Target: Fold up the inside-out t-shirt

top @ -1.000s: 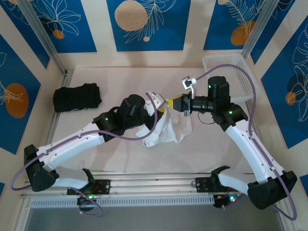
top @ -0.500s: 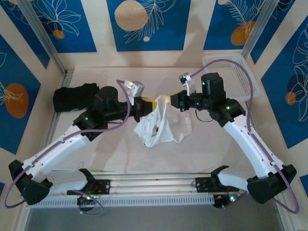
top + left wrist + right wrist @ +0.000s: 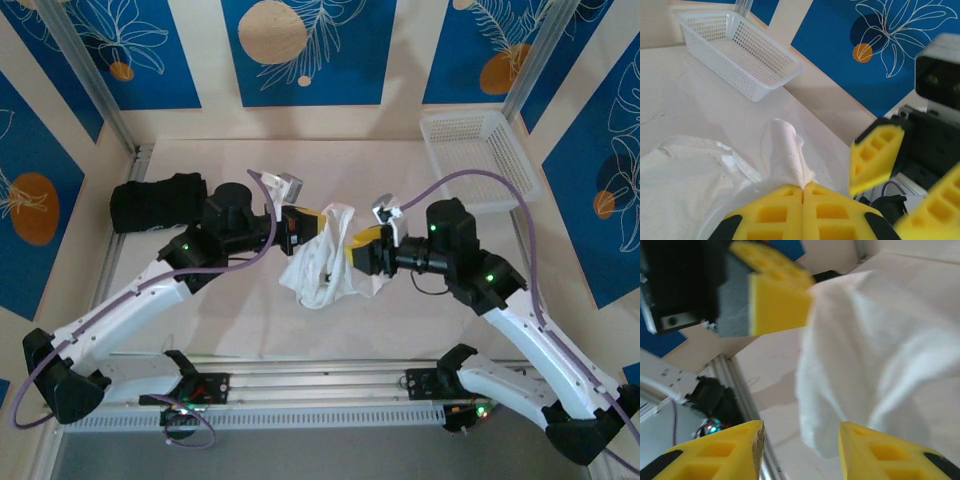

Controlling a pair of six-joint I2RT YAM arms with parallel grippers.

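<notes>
Left gripper [image 3: 320, 226]: jaws pressed together on a pinch of the t-shirt [image 3: 322, 275]. Its wrist view shows the yellow fingers [image 3: 785, 210] meeting with white cloth rising out of the seam.
Right gripper [image 3: 353, 249]: jaws apart, nothing clamped. In its wrist view the 2 fingertips [image 3: 752, 437] stand wide, and the cloth's lower edge hangs just above the gap.
T-shirt place: centre of the top view, 1 crumpled bunch hanging from the left gripper's pinch down to the table [image 3: 250, 320].
Key relation: the shirt lies between the 2 grippers. From the right gripper it lies toward the left of the frame, just beside the fingertips.
Long axis: from the pinch at the top of the bunch down to its lower edge.
Nearer arm: the left arm holds it; the right arm is free and just beside it, so it looks like the one to take the next hold.
Counts: 1 t-shirt; 1 black folded garment [image 3: 158, 203], at left; 1 white basket [image 3: 478, 155], at upper right; 2 grippers.
</notes>
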